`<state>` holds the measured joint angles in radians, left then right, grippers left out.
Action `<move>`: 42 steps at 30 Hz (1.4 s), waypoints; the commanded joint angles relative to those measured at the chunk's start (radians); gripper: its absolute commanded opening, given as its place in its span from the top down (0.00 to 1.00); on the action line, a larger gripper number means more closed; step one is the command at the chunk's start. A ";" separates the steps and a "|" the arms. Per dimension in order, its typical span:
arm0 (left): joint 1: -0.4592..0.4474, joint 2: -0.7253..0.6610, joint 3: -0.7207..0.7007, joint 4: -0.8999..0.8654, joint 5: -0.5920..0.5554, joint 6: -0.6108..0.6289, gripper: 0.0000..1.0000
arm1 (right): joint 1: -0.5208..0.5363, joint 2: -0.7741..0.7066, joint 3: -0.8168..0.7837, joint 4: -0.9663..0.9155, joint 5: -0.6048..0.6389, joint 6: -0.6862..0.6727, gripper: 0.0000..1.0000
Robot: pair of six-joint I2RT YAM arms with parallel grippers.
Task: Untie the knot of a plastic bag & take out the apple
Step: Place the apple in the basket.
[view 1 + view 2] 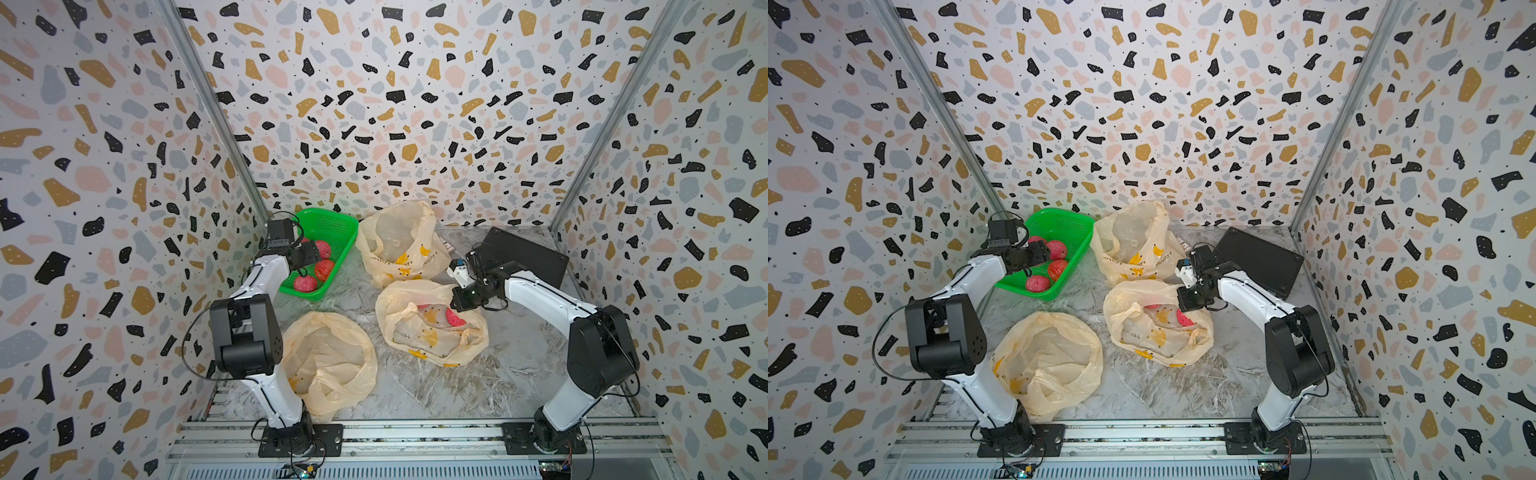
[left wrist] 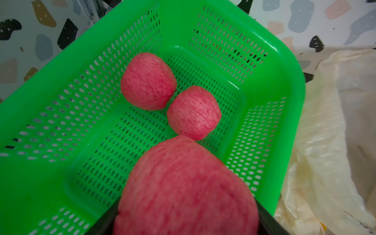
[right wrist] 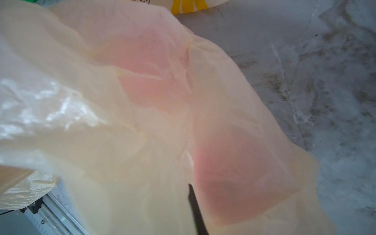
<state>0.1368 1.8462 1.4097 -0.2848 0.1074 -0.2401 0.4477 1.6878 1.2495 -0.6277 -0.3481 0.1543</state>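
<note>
My left gripper (image 2: 187,215) is shut on a red apple (image 2: 183,183), with black fingers (image 2: 268,220) on both sides of it. It hangs over the green basket (image 2: 284,85), where more apples (image 2: 148,81) lie. In both top views this gripper (image 1: 309,253) is above the basket (image 1: 332,220). My right gripper (image 1: 457,301) is shut on the film of a pale yellow plastic bag (image 1: 432,336) at mid-table. A red apple (image 1: 455,318) shows through the film. In the right wrist view the bag (image 3: 101,122) fills most of the frame and the apple (image 3: 244,179) is a pink blur. The knot is out of view.
A second yellow bag (image 1: 401,245) stands open at the back, next to the basket. A third bag (image 1: 328,361) lies open by the left arm's base. A black flat box (image 1: 528,255) sits at the back right. Patterned walls close in three sides.
</note>
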 commanded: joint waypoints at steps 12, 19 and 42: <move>0.021 0.130 0.032 0.008 -0.052 0.001 0.46 | -0.003 0.038 0.031 -0.029 0.006 -0.009 1.00; 0.021 0.015 -0.074 0.135 -0.006 0.001 0.03 | -0.004 0.051 0.044 -0.027 -0.006 -0.007 1.00; -0.430 -0.572 -0.258 0.041 0.047 0.091 0.06 | -0.005 0.060 0.068 -0.022 0.014 0.031 1.00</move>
<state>-0.2390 1.3216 1.1831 -0.1822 0.2016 -0.1890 0.4469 1.7496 1.2854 -0.6289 -0.3462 0.1650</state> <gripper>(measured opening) 0.939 0.045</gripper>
